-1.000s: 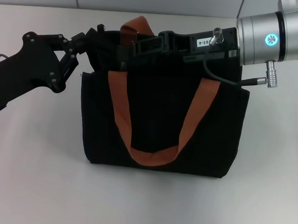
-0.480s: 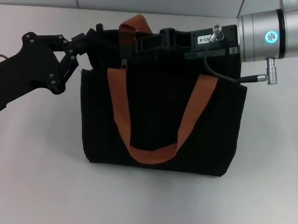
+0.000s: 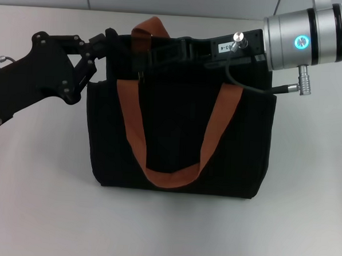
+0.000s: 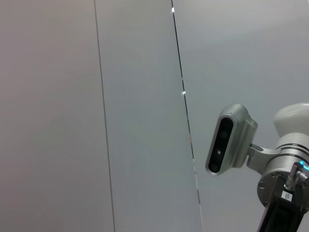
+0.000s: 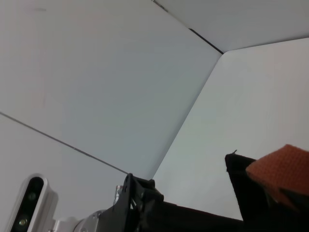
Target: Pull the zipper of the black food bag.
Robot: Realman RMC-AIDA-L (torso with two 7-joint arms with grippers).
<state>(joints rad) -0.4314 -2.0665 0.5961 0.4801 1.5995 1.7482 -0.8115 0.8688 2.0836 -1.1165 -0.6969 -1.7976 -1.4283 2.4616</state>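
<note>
Head view shows a pale table (image 3: 35, 201) with the black food bag (image 3: 176, 140) standing upright near its middle, front panel facing the camera. 2 orange-brown handles are visible: 1 hangs down the front in a long loop (image 3: 168, 176), the other rises at the bag's upper back edge (image 3: 148, 28). Reaching in from the right, a silver and black arm lies along the bag's top edge, and the right gripper (image 3: 149, 59) sits at the upper left part of that edge, beside the rear handle; black against black, so whether its fingers are apart or together cannot be told. From the left, a black arm reaches in, and the left gripper (image 3: 109, 39) is at the bag's upper left corner, touching the fabric; its fingers cannot be made out either. A small dark tab, likely the zipper (image 3: 141, 76), hangs just under the right gripper at the top edge. Left wrist view shows only a grey wall and the right arm with its wrist camera (image 4: 227, 140).
</note>
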